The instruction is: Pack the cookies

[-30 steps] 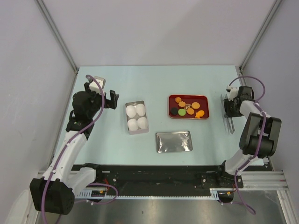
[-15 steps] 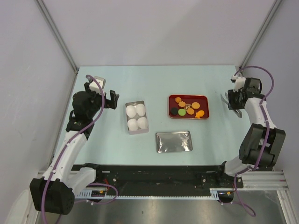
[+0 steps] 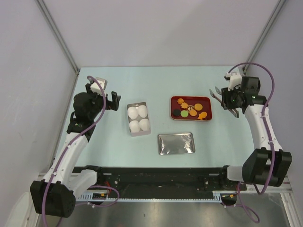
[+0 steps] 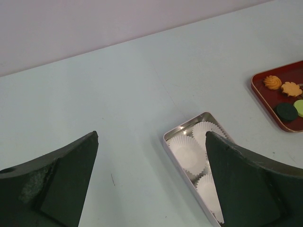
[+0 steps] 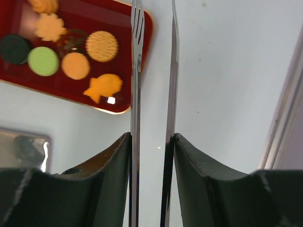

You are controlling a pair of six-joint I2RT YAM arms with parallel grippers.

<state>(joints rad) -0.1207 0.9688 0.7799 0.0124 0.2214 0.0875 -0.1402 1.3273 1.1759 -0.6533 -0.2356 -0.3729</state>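
Swinging in from the table's right edge, the right gripper (image 3: 231, 98) now hangs just right of the red tray (image 3: 172, 108), closed partway on metal tongs (image 3: 217, 92); the left arm has not stirred.

Seen from above, the cookies (image 3: 190, 109) all lie in the red tray, with the open tin (image 3: 129, 121) left of the tray and a shiny metal lid (image 3: 176, 144) on its near side. The left gripper (image 3: 111, 100) sits well left of the tray, beyond the tin, so the right arm is plainly nearer.

At the left wrist, the left gripper (image 4: 151, 135) stands fully spread and empty. White paper cups (image 4: 185, 144) fill the tin (image 4: 166, 138).

At the right wrist, the tongs (image 5: 137, 94) run straight up the frame from the right gripper (image 5: 151, 138), blades slightly apart. The cookies (image 5: 75, 65) lie left of the blades (the fish-shaped cookie (image 5: 102, 87) nearest), so a leftward reach looks due.
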